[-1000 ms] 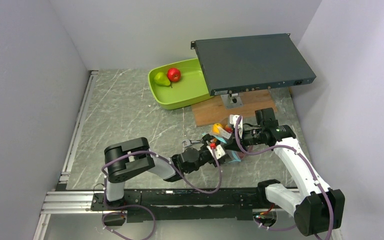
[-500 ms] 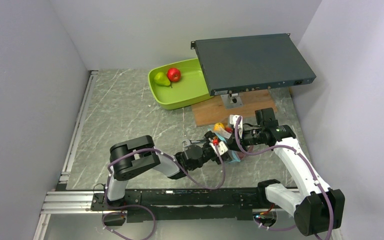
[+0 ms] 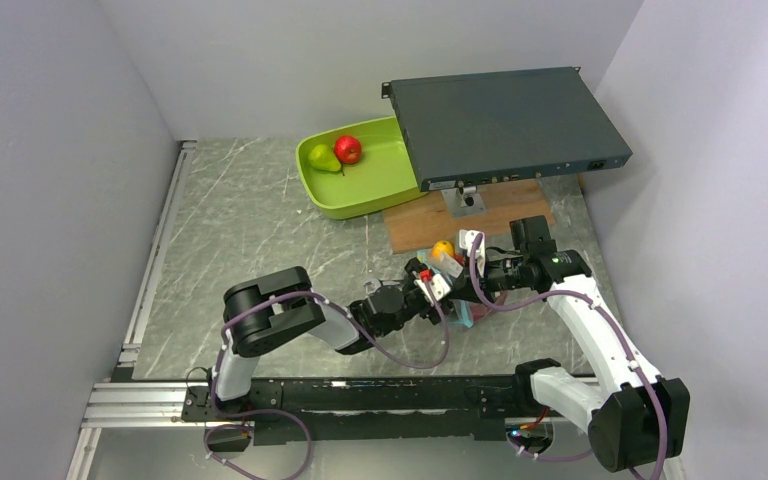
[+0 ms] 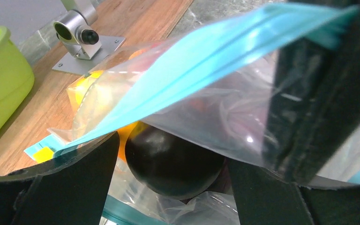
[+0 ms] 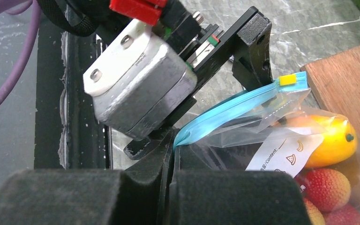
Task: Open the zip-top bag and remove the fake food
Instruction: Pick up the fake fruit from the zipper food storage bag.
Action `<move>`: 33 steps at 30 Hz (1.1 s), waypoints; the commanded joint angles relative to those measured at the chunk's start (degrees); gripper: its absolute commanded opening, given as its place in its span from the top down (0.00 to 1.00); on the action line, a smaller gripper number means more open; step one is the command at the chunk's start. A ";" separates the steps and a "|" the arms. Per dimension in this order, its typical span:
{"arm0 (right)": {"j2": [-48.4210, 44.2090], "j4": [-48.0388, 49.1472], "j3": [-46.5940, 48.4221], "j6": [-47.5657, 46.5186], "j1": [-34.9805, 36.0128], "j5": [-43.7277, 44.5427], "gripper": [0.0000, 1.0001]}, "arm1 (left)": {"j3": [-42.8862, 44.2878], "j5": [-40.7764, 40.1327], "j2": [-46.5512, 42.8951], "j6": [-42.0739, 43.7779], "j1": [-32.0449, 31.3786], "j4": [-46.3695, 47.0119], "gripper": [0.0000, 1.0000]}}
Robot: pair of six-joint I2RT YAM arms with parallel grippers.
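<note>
The zip-top bag (image 3: 463,314) lies by the wooden board, its mouth held open. My right gripper (image 5: 173,150) is shut on the bag's blue zip strip (image 5: 234,110) and lifts that edge. My left gripper (image 4: 173,187) is open inside the bag's mouth, one finger (image 4: 51,187) on each side of the dark plum (image 4: 173,161), with small gaps. The blue strip (image 4: 215,61) crosses above it. An orange-yellow mango (image 5: 328,140) and red lychees (image 5: 326,190) sit deeper in the bag. A green pear (image 3: 322,157) and red apple (image 3: 348,149) lie in the lime-green tray (image 3: 360,195).
A dark flat equipment box (image 3: 505,125) stands on a metal stand (image 3: 467,198) over the wooden board (image 3: 490,220), just behind the bag. Grey walls close in left, right and back. The two grippers are nearly touching at the bag.
My left gripper has pushed forward, deeper into the bag's mouth towards the plum. The right gripper has kept its hold on the strip in place.
</note>
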 commanded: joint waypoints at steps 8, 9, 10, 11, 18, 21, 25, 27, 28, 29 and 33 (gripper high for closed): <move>-0.71 -1.67 0.73 -1.38 0.49 -3.35 1.00 | -0.18 1.98 0.50 -3.50 2.67 0.19 0.32; -0.70 -1.68 0.72 -1.37 0.48 -3.33 1.00 | -0.39 2.33 0.31 -3.48 2.68 0.32 0.36; -0.65 -1.62 0.74 -1.34 0.48 -3.31 1.00 | -0.60 2.68 -0.01 -3.50 2.75 0.39 0.42; -0.63 -1.63 0.72 -1.33 0.49 -3.27 1.00 | -0.79 3.06 -0.38 -3.39 2.78 0.34 0.49; -0.69 -1.43 0.78 -1.08 0.49 -2.74 1.00 | -2.50 6.56 -4.75 -4.09 2.74 -2.25 0.77; -0.56 -1.26 0.76 -0.90 0.49 -2.45 1.00 | -3.83 8.12 -7.99 -4.95 2.71 -3.83 0.87; -0.62 -0.66 0.63 -0.28 0.49 -1.79 1.00 | -5.72 10.31 -12.10 -7.00 2.69 -7.03 0.94; -0.64 -0.49 0.63 -0.07 0.49 -1.56 1.00 | -6.37 11.56 -13.86 -8.18 2.73 -8.86 0.95; -0.63 -0.54 0.63 0.01 0.49 -1.49 1.00 | -6.68 12.21 -14.63 -8.32 2.74 -9.82 0.96; -0.58 -0.46 0.65 0.02 0.49 -1.43 1.00 | -6.86 12.53 -15.25 -8.36 2.68 -10.58 0.97; -0.56 -0.24 0.59 0.23 0.33 -1.29 1.00 | -7.23 16.08 -17.56 -11.50 2.74 -13.75 0.99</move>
